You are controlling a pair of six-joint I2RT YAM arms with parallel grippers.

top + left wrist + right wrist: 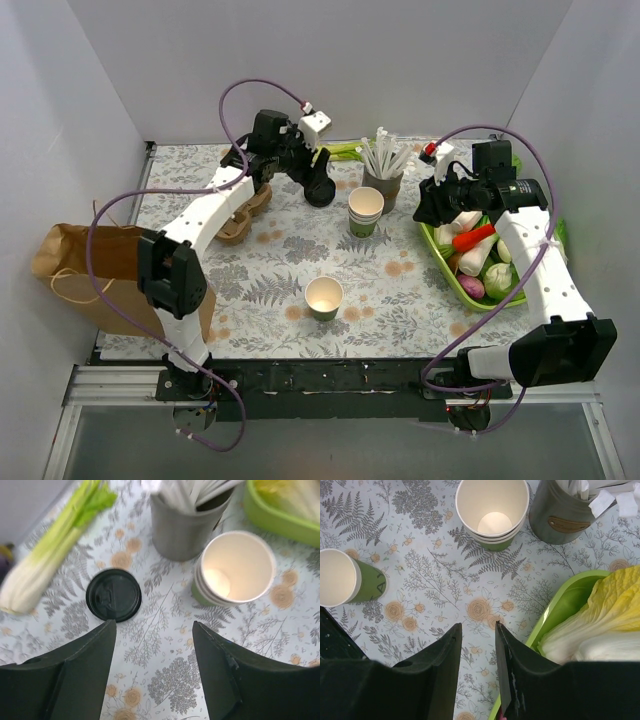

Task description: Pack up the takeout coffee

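Progress near zero: small cream-and-green paper cup point(324, 297) lidless mid-table, round black plastic lid point(113, 595) loose before wide-spread, empty left gripper point(155, 625). Right gripper point(478, 627) narrowly parted, empty; capping and bagging in brown paper bag point(75, 265) pending.

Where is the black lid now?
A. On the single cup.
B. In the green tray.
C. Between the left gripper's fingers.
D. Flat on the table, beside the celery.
D: the lid lies flat on the table between the celery and the cup stack, just ahead of the open left gripper, which holds nothing.
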